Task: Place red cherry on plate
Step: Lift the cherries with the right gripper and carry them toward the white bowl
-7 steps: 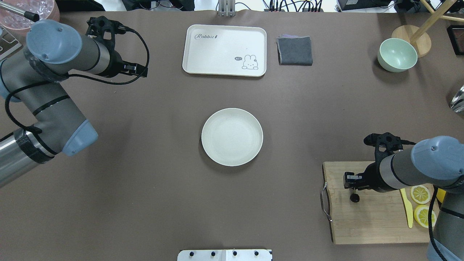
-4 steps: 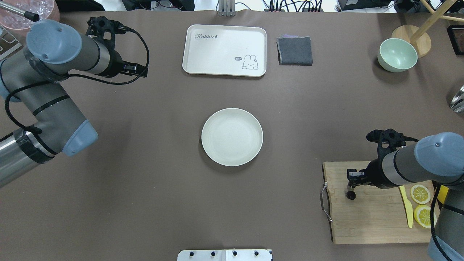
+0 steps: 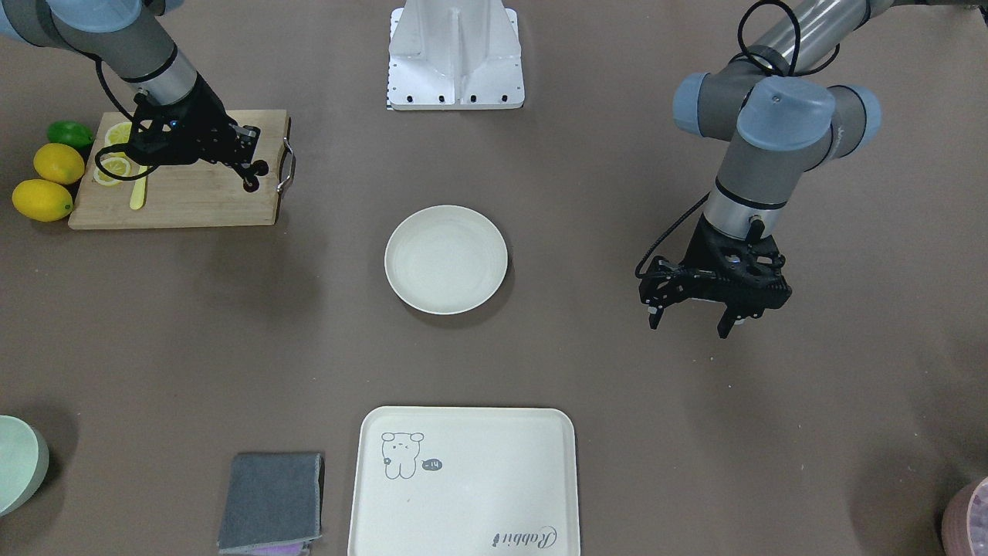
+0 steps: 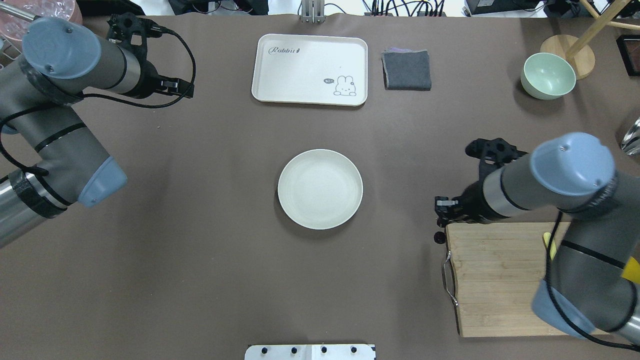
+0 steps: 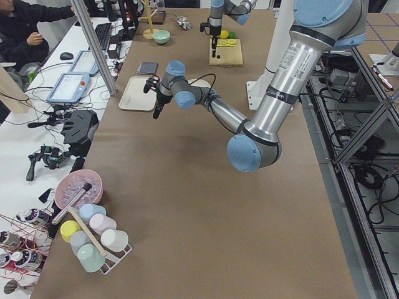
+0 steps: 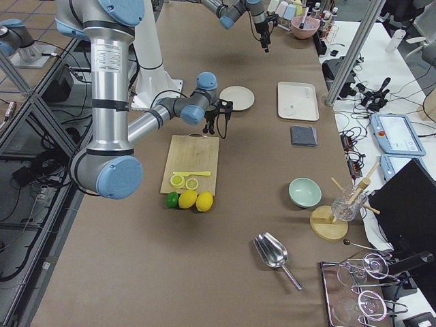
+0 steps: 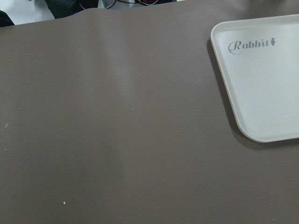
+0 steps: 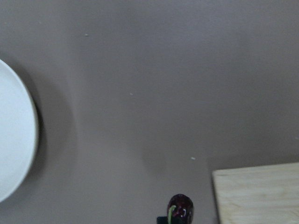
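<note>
Just one plate [image 4: 320, 189], one red cherry [image 4: 439, 237]

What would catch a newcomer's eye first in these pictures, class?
The cream plate sits alone mid-table. To its right in the overhead view, the right gripper holds the red cherry just off a corner of the cutting board. The left gripper hangs open on the plate's other side.
</note>
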